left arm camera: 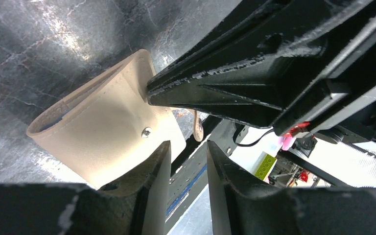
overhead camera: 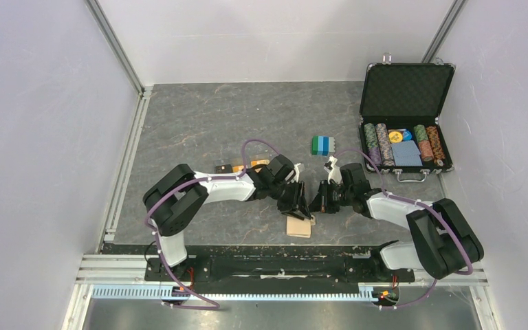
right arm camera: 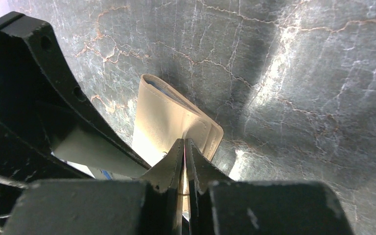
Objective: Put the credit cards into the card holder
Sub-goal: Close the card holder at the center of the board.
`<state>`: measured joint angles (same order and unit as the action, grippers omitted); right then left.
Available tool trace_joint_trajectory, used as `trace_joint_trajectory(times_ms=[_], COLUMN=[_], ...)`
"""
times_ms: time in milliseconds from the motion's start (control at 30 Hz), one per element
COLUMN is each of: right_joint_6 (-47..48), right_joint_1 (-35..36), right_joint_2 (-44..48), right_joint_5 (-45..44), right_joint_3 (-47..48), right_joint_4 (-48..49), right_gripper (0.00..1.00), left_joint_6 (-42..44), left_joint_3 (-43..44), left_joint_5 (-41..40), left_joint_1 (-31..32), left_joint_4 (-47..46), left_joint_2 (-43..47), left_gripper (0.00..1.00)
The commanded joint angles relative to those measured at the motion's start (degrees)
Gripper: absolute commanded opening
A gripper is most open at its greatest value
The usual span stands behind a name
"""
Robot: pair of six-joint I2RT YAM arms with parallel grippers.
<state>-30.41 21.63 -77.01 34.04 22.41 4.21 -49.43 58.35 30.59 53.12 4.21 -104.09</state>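
The tan card holder point(overhead camera: 299, 227) lies on the grey mat between the two arms, close to the near edge. In the right wrist view the card holder point(right arm camera: 161, 117) shows its light-blue lining, and its flap rises into my right gripper point(right arm camera: 184, 140), which is shut on it. In the left wrist view my left gripper point(left arm camera: 188, 143) is open and empty, just beside the card holder point(left arm camera: 103, 132). From above, the left gripper point(overhead camera: 301, 205) and right gripper point(overhead camera: 316, 201) almost touch. The credit cards point(overhead camera: 240, 167), orange and dark, lie behind the left arm, partly hidden.
A green-and-blue block stack point(overhead camera: 322, 144) sits behind the grippers. An open black chip case point(overhead camera: 404, 89) with rows of poker chips stands at the back right. The right gripper's fingers point(left arm camera: 215, 83) fill the upper right of the left wrist view.
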Motion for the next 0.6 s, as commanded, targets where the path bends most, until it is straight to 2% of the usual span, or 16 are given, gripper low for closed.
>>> trace_joint_trajectory(times_ms=[0,467,567], right_joint_6=[2.0,2.1,2.2], right_joint_1=[0.1,0.0,0.1], right_joint_2=[-1.0,-1.1,-1.0], right_joint_5=[-3.5,-2.8,-2.8], right_joint_3=[1.0,1.0,0.9], right_joint_4=[-1.7,-1.7,-1.7], right_gripper=[0.05,0.05,0.05], left_joint_6=[-0.9,-0.9,-0.9], left_joint_3=[2.4,4.9,4.8], left_joint_5=[0.8,1.8,1.8], left_joint_1=[0.2,0.3,0.3], left_joint_4=[-0.2,-0.8,-0.8], left_joint_2=[-1.3,-3.7,-3.6], left_gripper=[0.38,0.28,0.13])
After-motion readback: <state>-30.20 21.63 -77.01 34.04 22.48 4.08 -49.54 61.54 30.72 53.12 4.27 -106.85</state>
